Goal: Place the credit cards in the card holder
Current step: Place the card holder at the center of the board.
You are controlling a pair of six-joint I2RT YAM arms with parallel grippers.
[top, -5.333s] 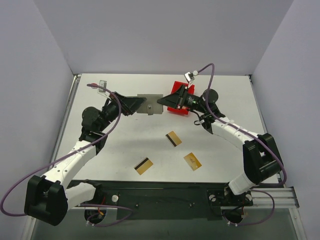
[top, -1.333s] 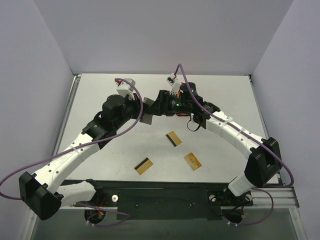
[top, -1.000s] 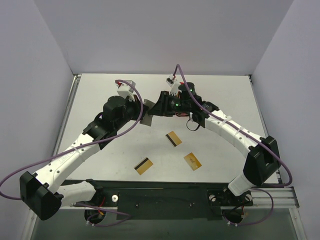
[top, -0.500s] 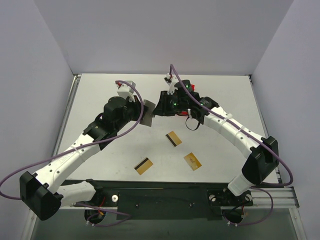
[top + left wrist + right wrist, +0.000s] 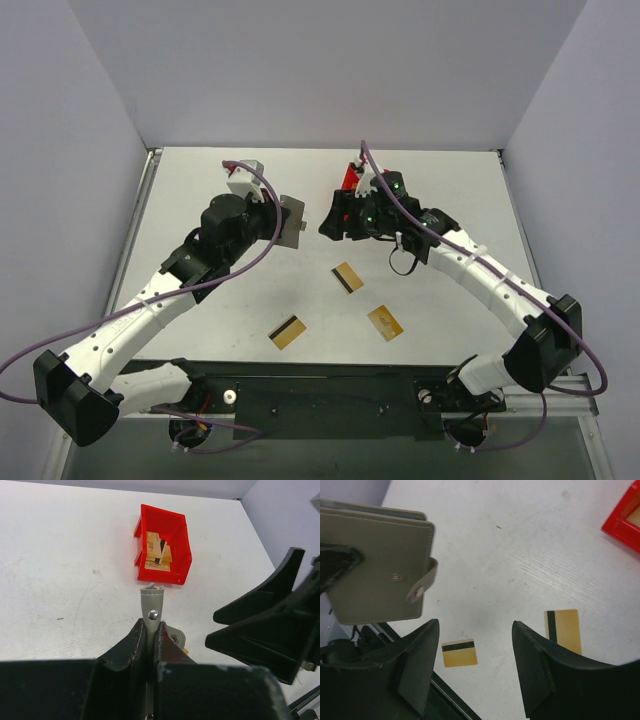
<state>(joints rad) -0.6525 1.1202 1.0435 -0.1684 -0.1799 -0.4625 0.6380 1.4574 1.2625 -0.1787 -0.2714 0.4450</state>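
My left gripper (image 5: 277,223) is shut on the grey card holder (image 5: 292,221) and holds it upright above the table. In the left wrist view the holder's tab (image 5: 152,600) sticks out past the closed jaws. My right gripper (image 5: 331,216) stands open just right of the holder, apart from it, with nothing between its fingers (image 5: 422,660). The right wrist view shows the holder's flat side (image 5: 375,575) with its snap tab. Three gold-tan credit cards lie on the table: one in the middle (image 5: 347,277), one near the front left (image 5: 287,332), one near the front right (image 5: 385,322).
A small red bin (image 5: 162,545) with tan cards inside sits at the back of the table, partly hidden behind my right arm (image 5: 352,178) in the top view. White walls close in the table on three sides.
My right gripper has opened, let go of the card holder and drawn back to the right. The left gripper has closed on the holder.
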